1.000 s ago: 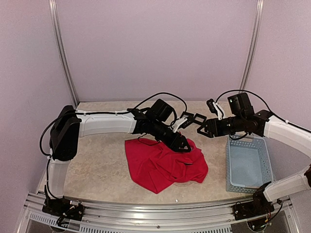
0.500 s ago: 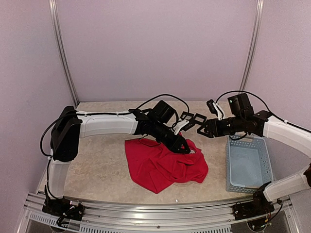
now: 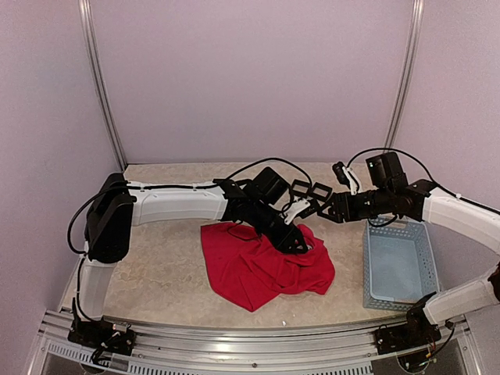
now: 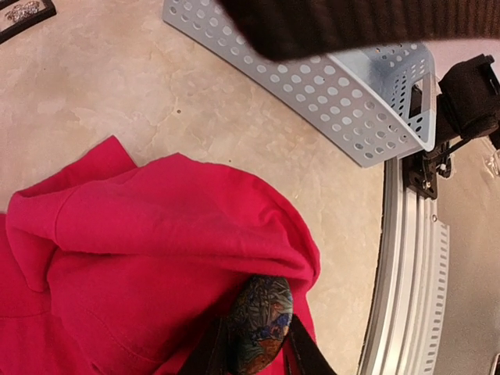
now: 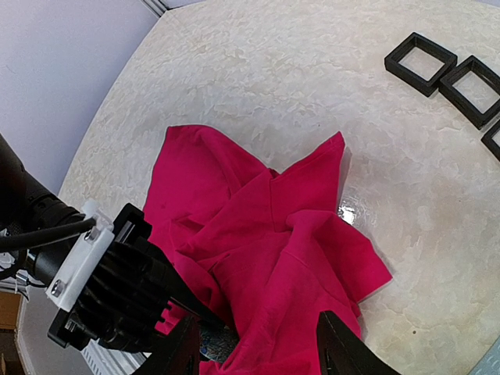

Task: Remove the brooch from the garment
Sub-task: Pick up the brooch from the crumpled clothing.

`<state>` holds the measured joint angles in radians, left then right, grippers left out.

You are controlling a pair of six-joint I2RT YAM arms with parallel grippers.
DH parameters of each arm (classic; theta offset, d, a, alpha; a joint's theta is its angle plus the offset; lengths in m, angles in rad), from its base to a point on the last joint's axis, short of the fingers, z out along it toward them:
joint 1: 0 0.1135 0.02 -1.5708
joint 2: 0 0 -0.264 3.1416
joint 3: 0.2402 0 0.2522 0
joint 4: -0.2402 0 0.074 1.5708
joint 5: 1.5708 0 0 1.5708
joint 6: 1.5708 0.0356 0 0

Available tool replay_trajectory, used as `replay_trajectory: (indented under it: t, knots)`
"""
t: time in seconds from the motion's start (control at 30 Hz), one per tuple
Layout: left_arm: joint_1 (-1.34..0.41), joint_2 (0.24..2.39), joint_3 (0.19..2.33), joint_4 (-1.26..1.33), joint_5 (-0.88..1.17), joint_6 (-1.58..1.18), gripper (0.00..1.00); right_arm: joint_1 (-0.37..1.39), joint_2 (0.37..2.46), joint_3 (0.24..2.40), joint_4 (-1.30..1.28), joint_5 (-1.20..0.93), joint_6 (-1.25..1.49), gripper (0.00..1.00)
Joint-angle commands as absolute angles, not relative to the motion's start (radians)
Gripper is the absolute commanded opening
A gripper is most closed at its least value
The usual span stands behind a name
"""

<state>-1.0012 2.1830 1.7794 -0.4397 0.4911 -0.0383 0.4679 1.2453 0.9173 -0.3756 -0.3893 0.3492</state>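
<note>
Red garment (image 4: 156, 234) fold over brooch (image 4: 260, 322) edge

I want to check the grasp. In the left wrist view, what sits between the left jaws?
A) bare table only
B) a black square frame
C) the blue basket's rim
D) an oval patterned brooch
D: the brooch sits between the jaws of the left gripper, against the red garment.

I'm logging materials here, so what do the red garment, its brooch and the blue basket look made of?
The garment: soft matte fabric, likely knit, judging by rounded folds. The brooch: glossy, perhaps enamel or glass; multicoloured pattern with sheen. The basket: rigid pale blue plastic, moulded holes in walls.
</note>
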Motion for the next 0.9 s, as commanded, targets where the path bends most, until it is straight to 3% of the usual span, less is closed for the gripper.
replay_trajectory:
  t: [0.0, 0.23, 0.5, 0.87]
  knots:
    - [-1.007, 2.212, 1.809, -0.457, 0.453, -0.011, 0.18, 0.451, 1.236, 0.906, -0.369, -0.398, 0.359, 0.52]
    - [-1.008, 2.139, 1.729, -0.427, 0.384, -0.035, 0.00, 0.451, 1.231, 0.936, -0.361, -0.438, 0.348, 0.53]
    - [-1.014, 1.953, 1.611, -0.319, 0.210, -0.154, 0.00, 0.451, 1.260, 1.012, -0.352, -0.556, 0.312, 0.53]
    - [-1.014, 1.779, 1.528, -0.122, 0.138, -0.338, 0.00, 0.440, 1.252, 0.991, 0.045, -0.863, 0.460, 0.58]
